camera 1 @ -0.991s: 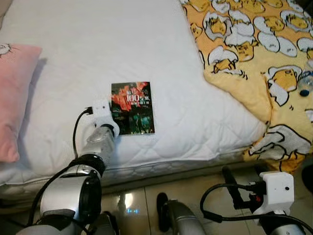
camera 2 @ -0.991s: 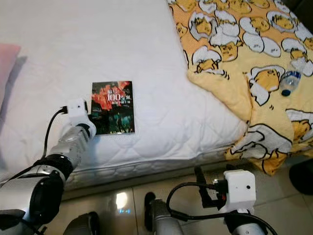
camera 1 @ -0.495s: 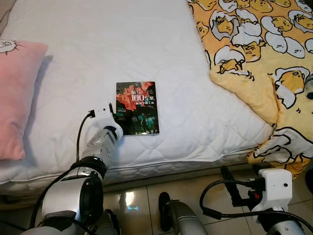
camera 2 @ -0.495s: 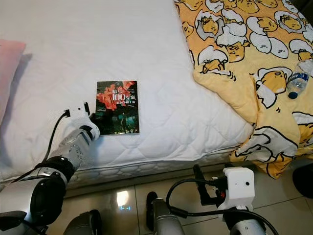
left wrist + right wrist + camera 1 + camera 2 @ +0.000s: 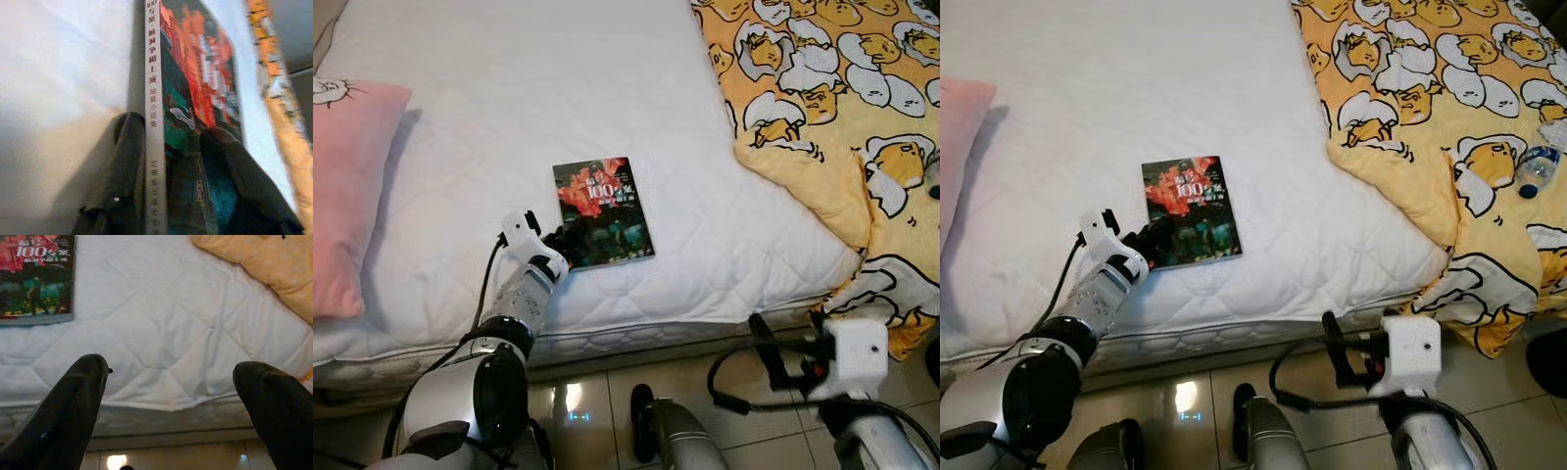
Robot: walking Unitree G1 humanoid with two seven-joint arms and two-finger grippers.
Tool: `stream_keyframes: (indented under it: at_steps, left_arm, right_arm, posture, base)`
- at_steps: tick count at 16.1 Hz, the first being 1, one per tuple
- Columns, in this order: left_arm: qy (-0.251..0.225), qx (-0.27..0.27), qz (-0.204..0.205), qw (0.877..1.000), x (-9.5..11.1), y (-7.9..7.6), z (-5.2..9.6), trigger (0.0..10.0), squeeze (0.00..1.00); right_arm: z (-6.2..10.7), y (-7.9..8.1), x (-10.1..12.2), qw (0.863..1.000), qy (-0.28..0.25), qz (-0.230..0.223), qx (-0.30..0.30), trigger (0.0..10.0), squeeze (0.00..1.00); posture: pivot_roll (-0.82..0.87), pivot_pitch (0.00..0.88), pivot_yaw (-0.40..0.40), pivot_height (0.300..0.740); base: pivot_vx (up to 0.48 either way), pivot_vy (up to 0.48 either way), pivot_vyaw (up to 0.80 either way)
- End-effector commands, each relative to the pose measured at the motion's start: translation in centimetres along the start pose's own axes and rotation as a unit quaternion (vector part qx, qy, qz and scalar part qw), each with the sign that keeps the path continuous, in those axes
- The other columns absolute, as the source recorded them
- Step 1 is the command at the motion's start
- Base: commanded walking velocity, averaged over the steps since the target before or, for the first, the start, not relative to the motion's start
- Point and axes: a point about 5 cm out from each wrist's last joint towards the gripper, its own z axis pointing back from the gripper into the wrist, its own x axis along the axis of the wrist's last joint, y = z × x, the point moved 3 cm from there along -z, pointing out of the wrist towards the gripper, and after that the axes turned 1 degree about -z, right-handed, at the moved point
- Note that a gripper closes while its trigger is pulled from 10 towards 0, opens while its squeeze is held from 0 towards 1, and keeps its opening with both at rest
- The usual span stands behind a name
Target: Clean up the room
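Currently on the pick-up step: grabbing the book off the bed.

Far left, pink pillow lies on the white mattress, well apart from the action. Left gripper is at the book's near left corner; in the left wrist view one black finger sits under the spine side and the other over the cover, so it's pinching the book, which looks slightly tilted up off the mattress, though the angle makes that hard to confirm.

Next move, my read: lift clear without the book slipping out of the corner pinch, then carry it to wherever books belong.

Right gripper hangs below the bed edge over the floor, fingers spread wide, idle. Far right, yellow cartoon blanket with a plastic bottle on it; more cleanup pending.

Writing: cover shows "100" in white plus Chinese characters; spine carries Chinese text, too blurred to read reliably.
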Motion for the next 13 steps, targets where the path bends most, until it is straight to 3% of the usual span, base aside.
stream_keyframes:
  at_steps: [1,5,10,13]
  left_arm:
    - [0.018,-0.034,0.0,0.999,-0.9,-1.5,-0.4,0.0,0.0]
    - [0.023,-0.054,-0.033,0.998,-1.1,-2.1,-0.5,0.0,0.0]
    - [0.016,-0.063,-0.034,0.997,-0.8,-2.3,-0.5,0.0,0.0]
    - [-0.002,-0.06,-0.044,0.997,0.1,-2.0,-0.5,0.0,0.0]
  right_arm:
    - [-0.3,-0.3,-0.5,1.0,0.009,-0.001,-0.005,10.0,0.0]
    - [-2.0,-0.2,-0.4,1.0,0.0,-0.001,0.003,10.0,0.0]
    - [-3.4,-0.1,-0.4,1.0,-0.009,0.002,0.008,10.0,0.0]
    - [-5.1,0.0,0.4,0.999,-0.033,0.004,0.009,10.0,0.0]
  posture:
    - [-0.23,0.215,-0.099,0.728]
    - [-0.19,0.173,-0.098,0.728]
    - [-0.17,0.13,-0.096,0.728]
    - [-0.15,0.065,-0.076,0.728]
  base:
    - [0.0,0.0,0.0]
    - [0.0,0.0,0.0]
    - [0.0,0.0,0.0]
    - [0.0,0.0,0.0]
